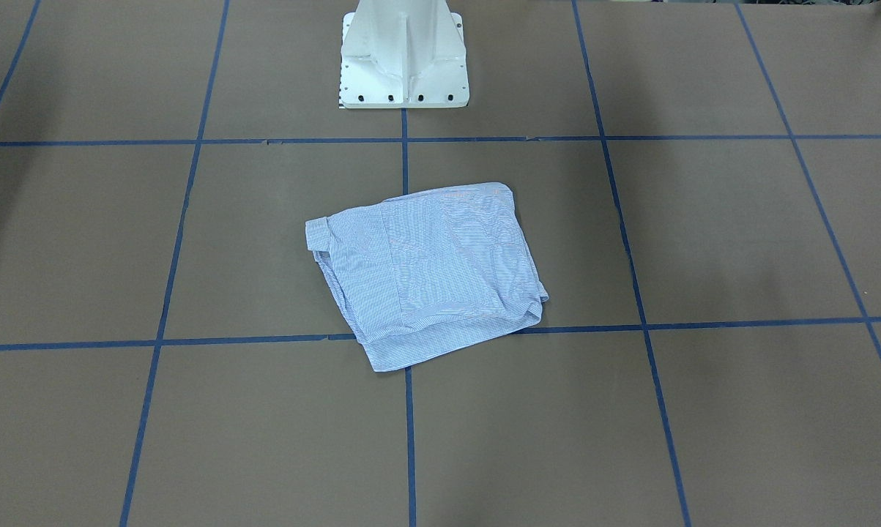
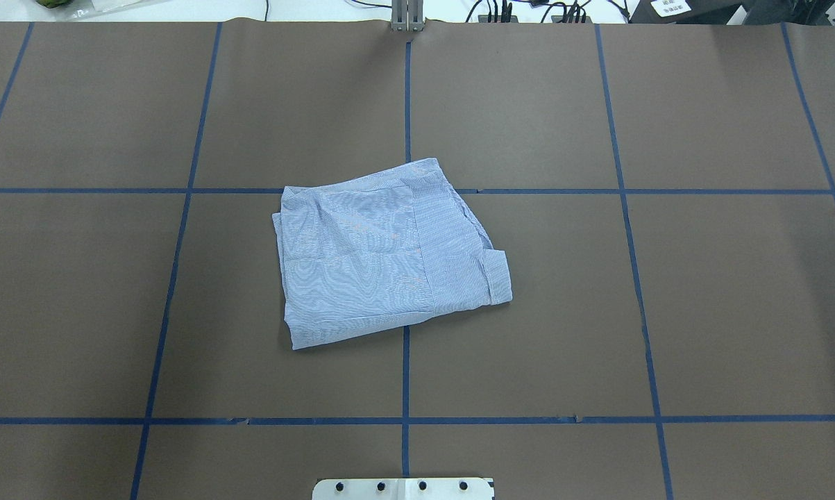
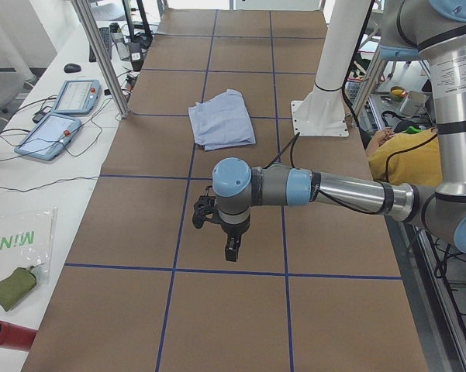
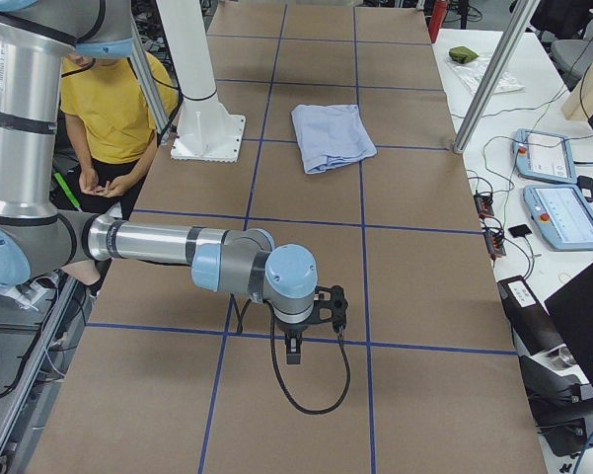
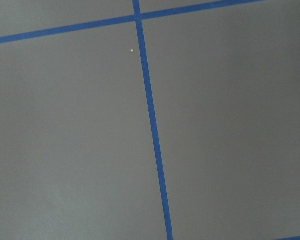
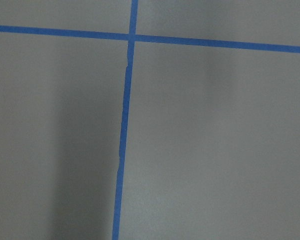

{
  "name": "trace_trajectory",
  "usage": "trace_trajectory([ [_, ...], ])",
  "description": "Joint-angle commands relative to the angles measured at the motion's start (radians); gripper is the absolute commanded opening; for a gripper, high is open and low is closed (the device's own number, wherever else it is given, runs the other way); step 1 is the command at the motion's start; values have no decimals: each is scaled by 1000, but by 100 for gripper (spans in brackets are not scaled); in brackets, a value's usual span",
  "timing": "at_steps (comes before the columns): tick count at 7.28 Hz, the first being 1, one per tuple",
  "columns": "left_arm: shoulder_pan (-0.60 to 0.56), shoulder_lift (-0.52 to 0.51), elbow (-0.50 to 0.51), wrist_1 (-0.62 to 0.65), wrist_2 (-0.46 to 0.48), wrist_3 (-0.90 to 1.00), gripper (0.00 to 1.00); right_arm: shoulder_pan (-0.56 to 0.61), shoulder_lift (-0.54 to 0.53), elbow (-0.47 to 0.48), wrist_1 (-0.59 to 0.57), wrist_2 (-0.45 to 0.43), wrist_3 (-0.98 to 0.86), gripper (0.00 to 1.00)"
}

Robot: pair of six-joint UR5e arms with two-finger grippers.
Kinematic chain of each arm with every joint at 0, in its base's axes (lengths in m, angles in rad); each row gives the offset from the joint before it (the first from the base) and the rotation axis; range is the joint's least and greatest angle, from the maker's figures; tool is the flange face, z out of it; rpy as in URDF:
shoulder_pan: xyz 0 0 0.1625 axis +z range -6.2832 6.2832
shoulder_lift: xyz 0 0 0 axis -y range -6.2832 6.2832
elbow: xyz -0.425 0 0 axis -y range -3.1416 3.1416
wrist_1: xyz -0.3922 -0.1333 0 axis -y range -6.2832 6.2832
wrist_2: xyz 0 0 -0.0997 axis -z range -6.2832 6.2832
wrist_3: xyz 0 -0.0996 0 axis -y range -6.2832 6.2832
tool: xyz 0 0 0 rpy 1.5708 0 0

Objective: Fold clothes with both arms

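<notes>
The folded shirt [image 2: 382,257] lies as a rough square mid-table, in front of the white pedestal [image 1: 403,58], over a crossing of the blue tape lines [image 2: 406,104], with a cuff [image 2: 497,278] turned up at its corner on the robot's right. The overhead and front-facing views show this and no arm. Only the side views show the arms: the left gripper [image 3: 229,248] hangs over bare brown table [image 3: 333,310], well apart from the shirt, and so does the right gripper [image 4: 292,348]; from these angles I cannot tell how wide either claw stands. Both wrist views show only brown surface and tape. The side views also show two teach pendants [image 4: 567,215] and a person in yellow [image 4: 109,109]. A clear bag [image 3: 15,240] bears green letters I cannot read for certain.
</notes>
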Motion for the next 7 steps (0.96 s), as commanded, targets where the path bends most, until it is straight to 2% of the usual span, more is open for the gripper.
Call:
trace_trajectory([
  [1, 0, 2, 4, 1, 43, -1, 100, 16, -5, 5, 2, 1, -7, 100],
  [5, 0, 5, 4, 1, 45, -4, 100, 1, -11, 56, 2, -11, 8, 100],
  [7, 0, 6, 4, 1, 45, -4, 100, -72, -8, 68, 12, -10, 68, 100],
])
